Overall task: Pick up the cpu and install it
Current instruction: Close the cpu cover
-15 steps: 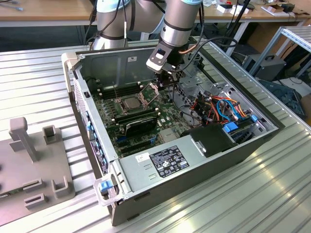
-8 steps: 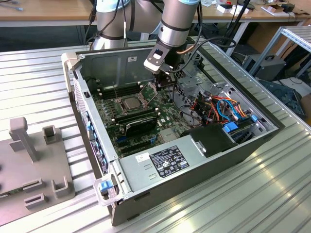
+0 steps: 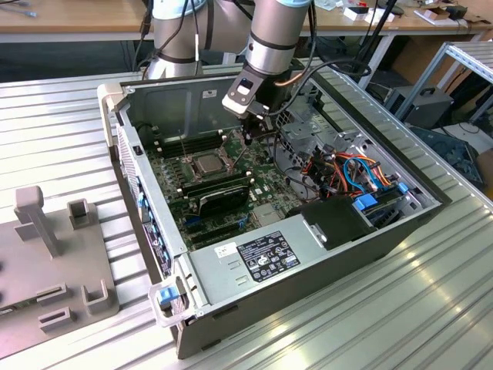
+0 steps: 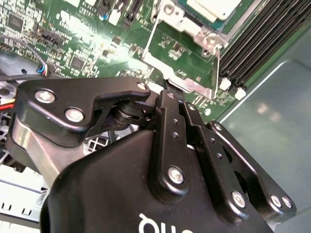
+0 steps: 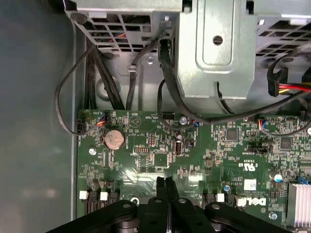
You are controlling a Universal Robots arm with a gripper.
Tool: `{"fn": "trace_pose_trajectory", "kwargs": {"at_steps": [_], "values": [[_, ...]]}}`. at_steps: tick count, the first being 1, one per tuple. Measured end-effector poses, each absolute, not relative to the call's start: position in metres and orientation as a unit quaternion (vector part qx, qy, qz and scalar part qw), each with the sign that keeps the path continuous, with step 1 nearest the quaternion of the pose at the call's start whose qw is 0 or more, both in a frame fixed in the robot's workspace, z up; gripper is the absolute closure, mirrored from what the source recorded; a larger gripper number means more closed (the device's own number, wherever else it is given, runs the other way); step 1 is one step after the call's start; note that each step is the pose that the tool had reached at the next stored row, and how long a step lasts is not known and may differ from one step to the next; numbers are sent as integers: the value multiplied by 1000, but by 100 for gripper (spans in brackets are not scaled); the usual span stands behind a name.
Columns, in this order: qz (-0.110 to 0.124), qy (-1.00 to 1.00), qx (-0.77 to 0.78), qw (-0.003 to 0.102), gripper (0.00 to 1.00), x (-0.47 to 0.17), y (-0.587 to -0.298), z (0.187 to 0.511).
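Ribbed metal table bears open case, cpu inside.

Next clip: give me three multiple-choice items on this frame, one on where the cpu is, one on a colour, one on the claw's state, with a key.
1. Where does the cpu lie?
A. on the table
B. in the socket
C. on the power supply

2. What colour is the motherboard?
A. green
B. blue
C. red

3. How does the claw stand?
A. wide open
B. shut on the cpu
C. shut, holding nothing

Key:
1 B, since the exterior view shows the silver-grey square inside the socket frame on the board.
2 A, since the board is green in both wrist views.
3 C, since in the first wrist view the fingers meet with nothing between them, above the board.
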State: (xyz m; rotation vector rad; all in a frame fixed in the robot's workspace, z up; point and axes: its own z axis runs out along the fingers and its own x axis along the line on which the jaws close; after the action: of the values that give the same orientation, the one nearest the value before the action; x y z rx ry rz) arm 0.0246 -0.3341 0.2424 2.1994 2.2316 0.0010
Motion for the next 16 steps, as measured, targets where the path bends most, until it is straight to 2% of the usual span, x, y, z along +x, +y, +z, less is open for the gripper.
{"fn": "trace_pose_trajectory", "kwargs": {"at_steps": [16], "values": [[2,712,702,6,89,-8,-334,242]]}}
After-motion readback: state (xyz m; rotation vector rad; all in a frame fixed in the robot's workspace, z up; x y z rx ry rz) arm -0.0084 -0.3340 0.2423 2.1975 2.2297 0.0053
